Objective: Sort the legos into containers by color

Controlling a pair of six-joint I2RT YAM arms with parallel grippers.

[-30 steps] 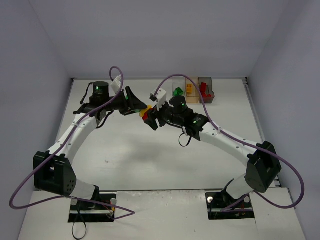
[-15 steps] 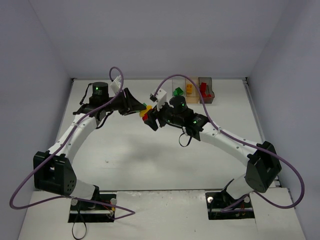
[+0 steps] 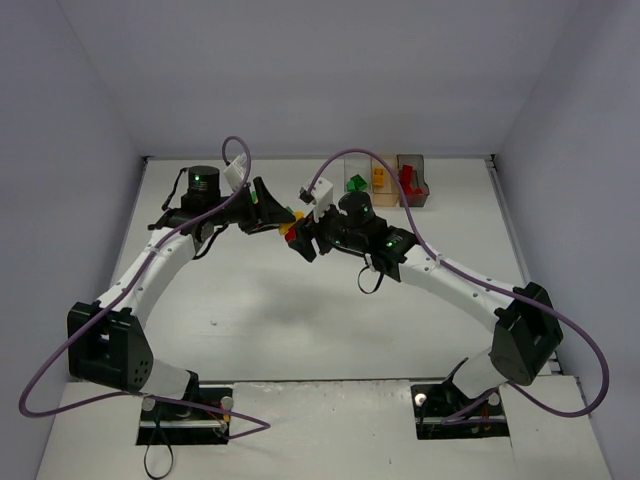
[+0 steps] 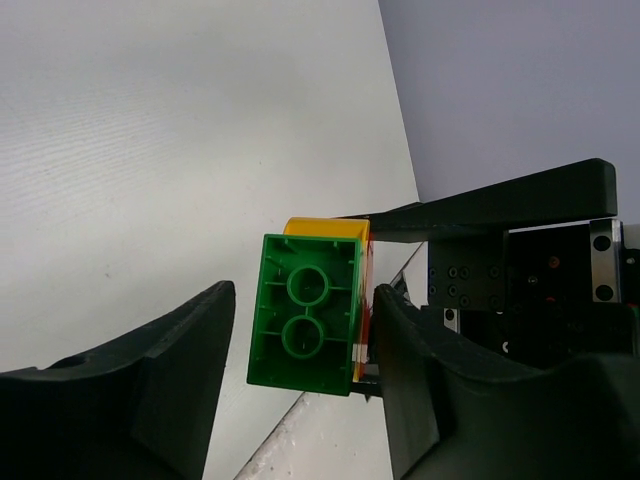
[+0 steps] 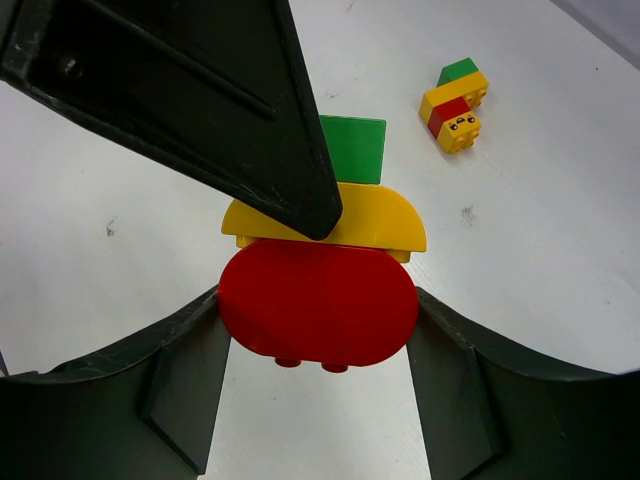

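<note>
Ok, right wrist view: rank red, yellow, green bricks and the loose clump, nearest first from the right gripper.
1. red brick, between the jaws.
2. yellow brick, just beyond.
3. green brick, behind yellow.
4. loose clump, far upper right.

— Can you count the legos (image 3: 355, 184) in the containers (image 3: 386, 200) at the bench's (image 3: 300, 320) far edge?
— No, from above you get specks, too small. The clump (image 3: 288, 230) is mostly hidden between the left gripper (image 3: 280, 215) and the right gripper (image 3: 294, 237).
— Your wrist views?
— The left gripper's finger (image 5: 200, 90) covers part of the yellow brick (image 5: 380, 220); the green brick (image 4: 305, 310) hides what's behind it.
</note>
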